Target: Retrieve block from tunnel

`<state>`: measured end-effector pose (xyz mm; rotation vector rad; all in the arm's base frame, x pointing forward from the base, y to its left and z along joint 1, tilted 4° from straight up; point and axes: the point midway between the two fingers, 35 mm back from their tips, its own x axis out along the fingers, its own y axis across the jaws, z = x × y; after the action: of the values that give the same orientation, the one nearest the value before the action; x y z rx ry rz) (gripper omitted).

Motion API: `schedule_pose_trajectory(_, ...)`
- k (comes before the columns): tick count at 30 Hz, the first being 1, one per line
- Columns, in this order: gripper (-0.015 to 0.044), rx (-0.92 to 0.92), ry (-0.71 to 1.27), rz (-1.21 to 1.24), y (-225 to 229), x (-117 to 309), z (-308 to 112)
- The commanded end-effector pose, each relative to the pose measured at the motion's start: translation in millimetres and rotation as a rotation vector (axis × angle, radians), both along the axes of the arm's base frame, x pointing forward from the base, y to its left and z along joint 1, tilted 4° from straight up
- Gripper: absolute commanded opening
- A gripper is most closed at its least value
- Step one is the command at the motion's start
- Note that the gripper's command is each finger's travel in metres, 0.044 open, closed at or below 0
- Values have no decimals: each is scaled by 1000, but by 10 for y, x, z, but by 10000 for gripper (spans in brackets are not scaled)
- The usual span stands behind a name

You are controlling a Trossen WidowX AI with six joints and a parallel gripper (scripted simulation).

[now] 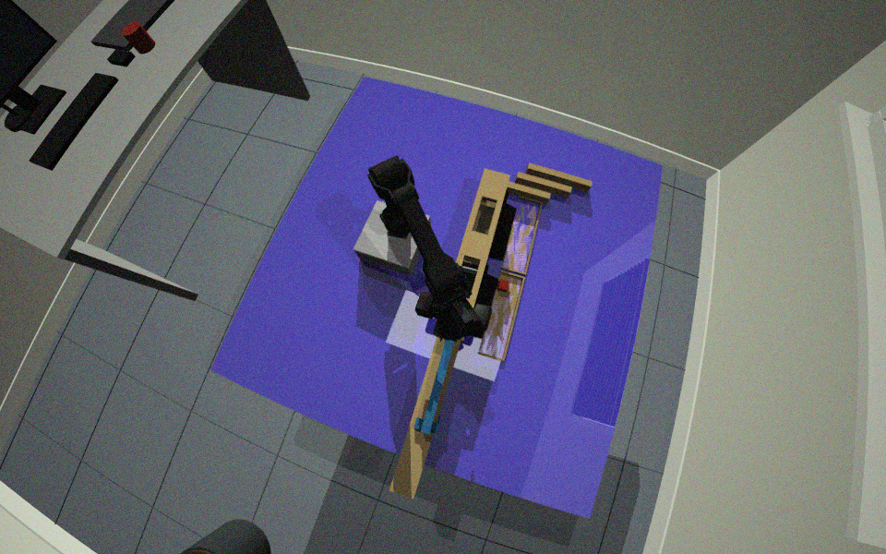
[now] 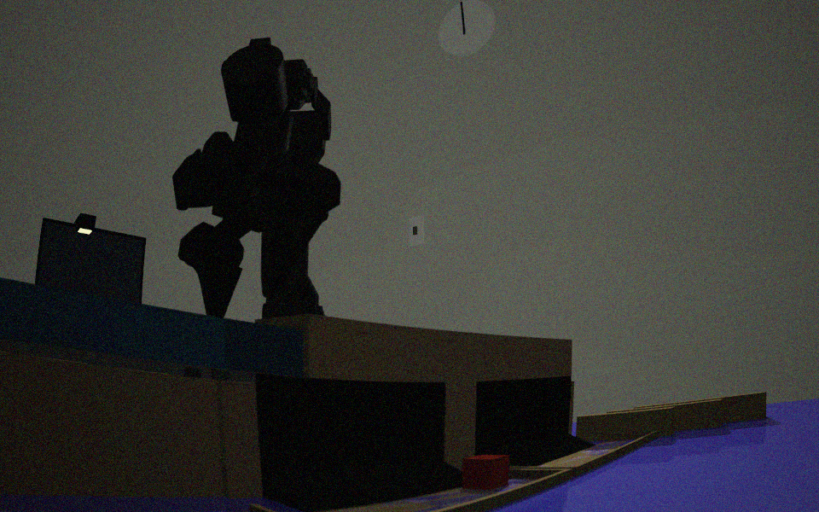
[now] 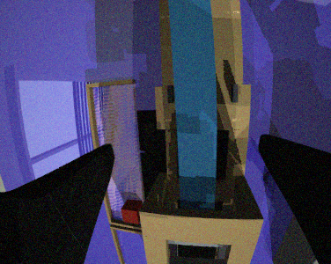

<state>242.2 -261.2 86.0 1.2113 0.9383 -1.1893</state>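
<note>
Below, blue handle [image 3: 194, 97] between the widely parted gripper [image 3: 188, 146] fingertips.

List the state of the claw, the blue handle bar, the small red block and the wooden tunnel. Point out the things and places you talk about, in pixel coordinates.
Claw [image 1: 457, 333] [image 3: 188, 146]: open, holding nothing.
Long blue handle bar [image 1: 439, 385] [image 2: 113, 337] [image 3: 194, 101]: sticking out of the tunnel's end.
Small red block [image 1: 503, 284] [image 2: 485, 472] [image 3: 131, 211]: outside the tunnel.
Tan wooden tunnel [image 1: 496, 180] [image 2: 508, 359] [image 3: 201, 226]: covered, with windows cut in its top.

One red block [image 1: 503, 284] [image 2: 485, 472] [image 3: 132, 211]; three loose wooden bars [image 1: 560, 175] [image 2: 670, 413]; two shallow framed trays [image 1: 520, 298] [image 3: 93, 114]; one blue handle bar [image 1: 441, 375] [image 2: 119, 337] [image 3: 194, 132].
</note>
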Motion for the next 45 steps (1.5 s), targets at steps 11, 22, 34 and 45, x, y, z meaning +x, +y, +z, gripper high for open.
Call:
schedule_pose_trajectory(11,440,1,6,-5,21,-13,-227)
schedule_pose_trajectory(22,414,1,0,0,25,-6,-319)
schedule_pose_trajectory(34,99,1,0,0,25,-6,-319)
schedule_pose_trajectory(45,0,0,2,-1,-78,-7,-328)
